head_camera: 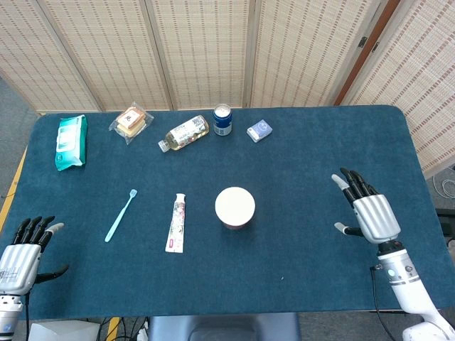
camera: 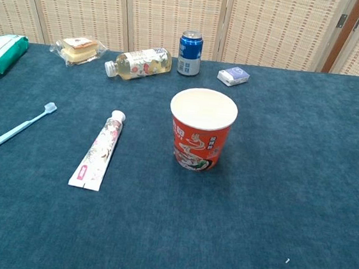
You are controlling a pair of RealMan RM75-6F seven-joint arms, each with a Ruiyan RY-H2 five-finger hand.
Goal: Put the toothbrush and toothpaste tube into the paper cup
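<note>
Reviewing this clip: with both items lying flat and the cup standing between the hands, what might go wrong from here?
1. The toothbrush and toothpaste tube lie flat on the cloth, so fingers may slide over them without getting a hold.
2. The paper cup stands free and looks light; a robot hand or a long item pushed against its rim could tip it.
3. The right robot hand is open and far from both items, which lie left of the cup.

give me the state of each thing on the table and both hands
paper cup: upright, nothing in it
toothbrush: lying flat, untouched
toothpaste tube: lying flat, cap on
bottle: on its side, capped
blue can: upright
left hand: holds nothing, fingers apart
right hand: holds nothing, fingers apart
</note>
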